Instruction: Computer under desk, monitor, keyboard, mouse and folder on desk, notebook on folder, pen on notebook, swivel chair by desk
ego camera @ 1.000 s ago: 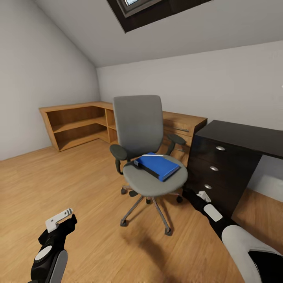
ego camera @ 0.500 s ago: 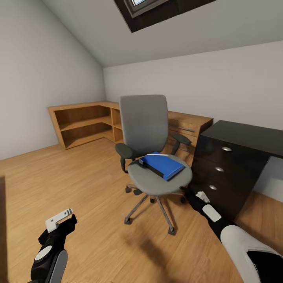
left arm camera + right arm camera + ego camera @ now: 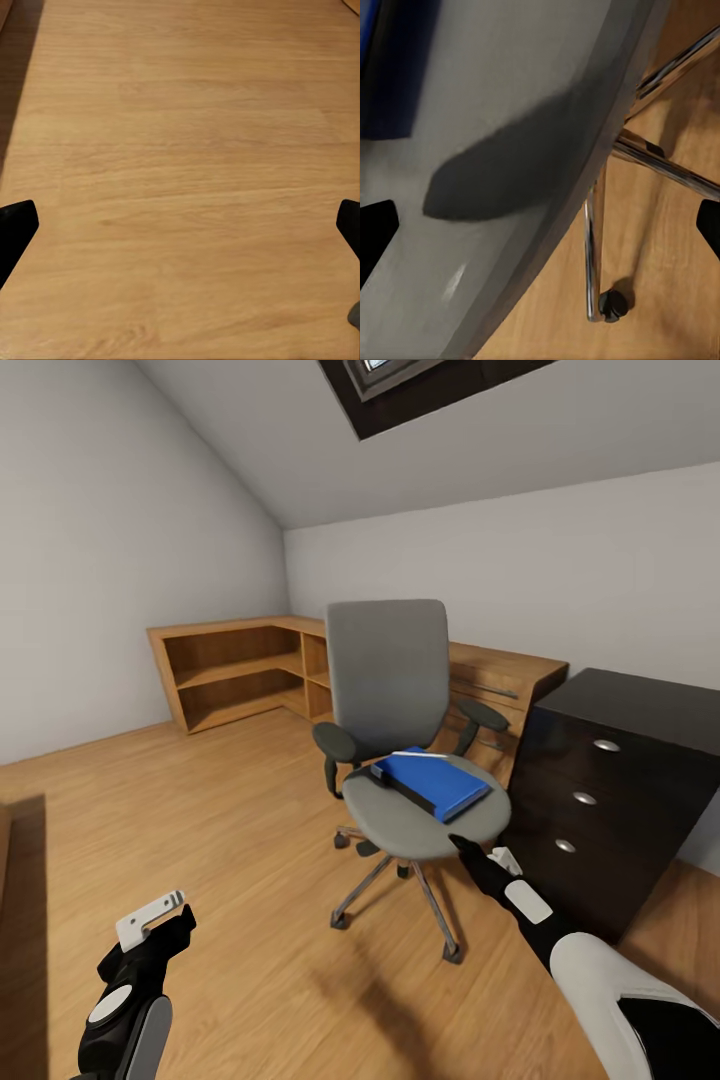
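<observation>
Since a second ago our whole view has swung leftward, so the chair and drawers sit further right in the picture; that is our camera turning, not the furniture moving. Our right arm has also crept forward toward the seat.

Starting at the left, our left claw [image 3: 150, 923] hangs low over the bare wooden floor [image 3: 230, 840], parked out of the way; its wrist view shows the two dark tips spread wide with nothing between them. Behind, the light-wood shelving [image 3: 235, 670] runs along the wall, and it is not our target surface.

In the middle stands the swivel chair [image 3: 400, 740], turned with its seat facing us, which leaves the load easy to reach. The folder [image 3: 440, 783] lies flat on the seat, toward its back. A dark slab, probably the notebook [image 3: 392, 776], peeks out beneath its left edge, and a thin pale stick, possibly the pen [image 3: 425, 754], rests on the folder's far edge.

Further right, our right claw [image 3: 466, 852] reaches just to the seat's front rim; its wrist view shows the grey cushion below and both tips parted, empty, casting a shadow on the upholstery. We judge it is lining up to take the folder.

At the far right is the desk [image 3: 640, 705], its glossy black surface near the chair.
</observation>
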Tool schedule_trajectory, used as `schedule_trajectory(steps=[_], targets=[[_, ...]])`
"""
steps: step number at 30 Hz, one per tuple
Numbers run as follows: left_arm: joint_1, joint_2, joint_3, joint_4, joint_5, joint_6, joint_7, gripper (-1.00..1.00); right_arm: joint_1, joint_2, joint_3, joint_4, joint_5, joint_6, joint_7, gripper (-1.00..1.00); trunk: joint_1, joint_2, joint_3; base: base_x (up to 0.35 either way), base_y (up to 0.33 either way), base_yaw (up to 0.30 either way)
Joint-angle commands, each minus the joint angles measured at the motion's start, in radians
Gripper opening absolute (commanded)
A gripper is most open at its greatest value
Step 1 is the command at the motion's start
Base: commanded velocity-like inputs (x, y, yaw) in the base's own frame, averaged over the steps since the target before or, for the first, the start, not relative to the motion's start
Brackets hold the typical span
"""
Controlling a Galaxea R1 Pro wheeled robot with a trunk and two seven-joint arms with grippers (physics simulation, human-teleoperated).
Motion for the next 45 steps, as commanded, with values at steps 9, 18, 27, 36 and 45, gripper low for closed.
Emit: schedule_trajectory(steps=[9, 18, 27, 36, 45], targets=[[-0.001, 0.000, 0.000, -0.001, 0.009, 0.002, 0.005, 1.00, 0.000, 0.001, -0.004, 0.002, 0.003, 0.005, 0.000, 1.00, 0.000, 0.000, -0.001, 0.278, 0.000, 0.003], [-0.001, 0.000, 0.000, -0.001, 0.009, 0.002, 0.005, 1.00, 0.000, -0.002, -0.004, 0.002, 0.005, 0.005, 0.000, 1.00, 0.000, 0.000, -0.001, 0.286, 0.000, 0.000], [-0.001, 0.000, 0.000, -0.001, 0.009, 0.002, 0.005, 1.00, 0.000, -0.003, -0.004, 0.002, 0.006, 0.004, 0.000, 1.00, 0.000, 0.000, -0.001, 0.282, 0.000, 0.000], [-0.001, 0.000, 0.000, -0.001, 0.009, 0.002, 0.005, 1.00, 0.000, -0.003, -0.004, 0.002, 0.009, 0.004, 0.000, 1.00, 0.000, 0.000, -0.001, 0.298, 0.000, 0.000], [-0.001, 0.000, 0.000, -0.001, 0.009, 0.003, 0.005, 1.00, 0.000, -0.002, -0.003, 0.002, 0.011, 0.002, 0.001, 1.00, 0.000, 0.000, -0.001, 0.296, 0.000, 0.000]])
